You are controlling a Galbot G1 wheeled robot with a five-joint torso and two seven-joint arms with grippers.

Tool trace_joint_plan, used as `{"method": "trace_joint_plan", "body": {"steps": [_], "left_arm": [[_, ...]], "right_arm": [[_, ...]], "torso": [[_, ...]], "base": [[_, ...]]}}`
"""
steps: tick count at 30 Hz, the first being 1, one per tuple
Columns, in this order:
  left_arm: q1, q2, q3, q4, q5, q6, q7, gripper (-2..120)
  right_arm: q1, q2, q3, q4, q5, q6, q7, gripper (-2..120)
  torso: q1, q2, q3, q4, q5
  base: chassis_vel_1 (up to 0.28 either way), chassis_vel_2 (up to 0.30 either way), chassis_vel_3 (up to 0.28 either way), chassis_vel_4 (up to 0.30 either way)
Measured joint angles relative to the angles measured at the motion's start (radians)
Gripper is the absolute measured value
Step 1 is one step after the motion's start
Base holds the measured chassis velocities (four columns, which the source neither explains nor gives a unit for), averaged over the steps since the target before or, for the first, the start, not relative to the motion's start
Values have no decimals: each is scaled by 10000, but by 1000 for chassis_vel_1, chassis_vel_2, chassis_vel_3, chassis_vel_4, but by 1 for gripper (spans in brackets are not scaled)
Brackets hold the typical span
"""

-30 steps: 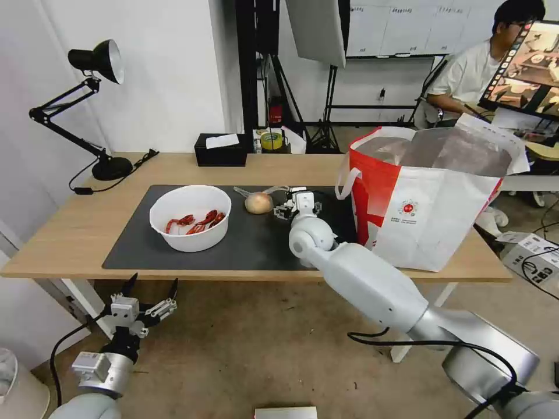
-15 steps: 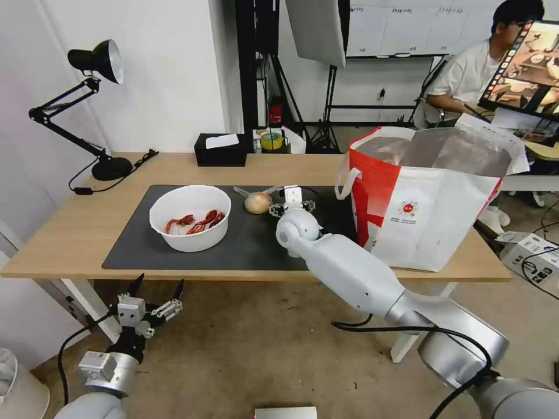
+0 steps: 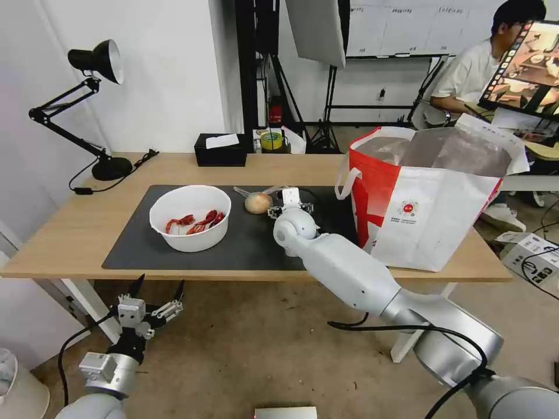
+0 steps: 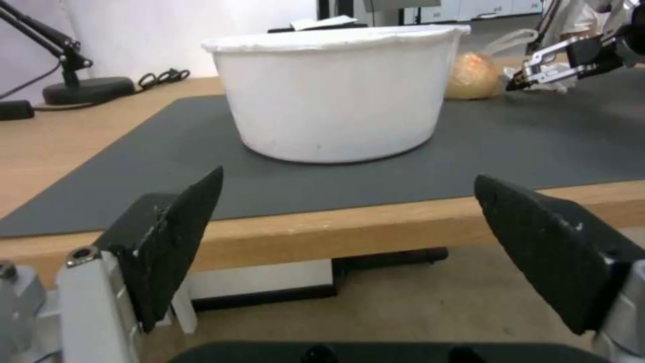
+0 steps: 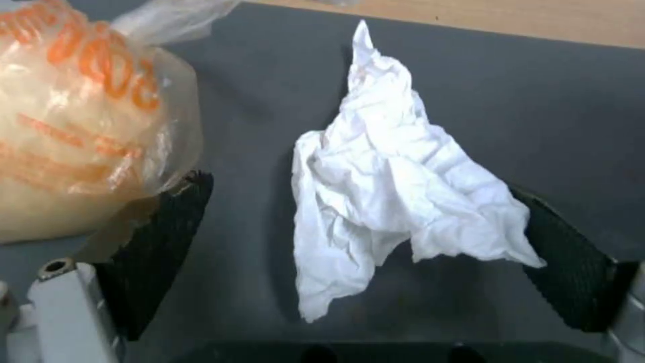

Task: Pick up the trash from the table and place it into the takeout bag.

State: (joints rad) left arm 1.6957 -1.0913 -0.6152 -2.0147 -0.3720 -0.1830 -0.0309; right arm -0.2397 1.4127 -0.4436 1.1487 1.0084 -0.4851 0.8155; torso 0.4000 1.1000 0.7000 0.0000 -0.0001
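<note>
This looks like a robotics lab or studio set up as a test space. Behind the light-wood bench (image 3: pixel 81 224) stand black tripods and light stands (image 3: pixel 332 87), with a large white reflector panel (image 3: pixel 317 29) hanging above them. A whiteboard (image 3: pixel 396 26) covers the wall beyond the bench. A black desk lamp (image 3: pixel 87 99) sits on the bench's left end. Loose cables (image 3: pixel 541 262) and a cardboard box (image 3: pixel 527 250) lie on the bare floor to the right of the bench.
</note>
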Motion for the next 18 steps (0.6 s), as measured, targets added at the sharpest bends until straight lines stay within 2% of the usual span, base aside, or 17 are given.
{"method": "trace_joint_plan", "body": {"steps": [8, 12, 13, 18], "left_arm": [[-43, 5, 87, 2, 3, -1, 1, 100], [6, -7, 86, 43, 5, -104, 164, 100], [6, -7, 86, 43, 5, -104, 164, 100], [60, -56, 99, 46, 26, -202, 286, 100]], "right_arm": [[52, 86, 79, -263, -51, 52, -231, 99], [59, 130, 121, -329, -82, 130, -349, 82], [59, 130, 121, -329, -82, 130, -349, 82], [-3, 148, 152, -357, -147, 172, -389, 63]], "torso": [[0, 0, 0, 0, 0], [-1, 0, 0, 1, 0], [-1, 0, 0, 1, 0], [-1, 1, -1, 2, 1]], "base": [[0, 0, 0, 0], [0, 0, 0, 0], [0, 0, 0, 0], [0, 0, 0, 0]]}}
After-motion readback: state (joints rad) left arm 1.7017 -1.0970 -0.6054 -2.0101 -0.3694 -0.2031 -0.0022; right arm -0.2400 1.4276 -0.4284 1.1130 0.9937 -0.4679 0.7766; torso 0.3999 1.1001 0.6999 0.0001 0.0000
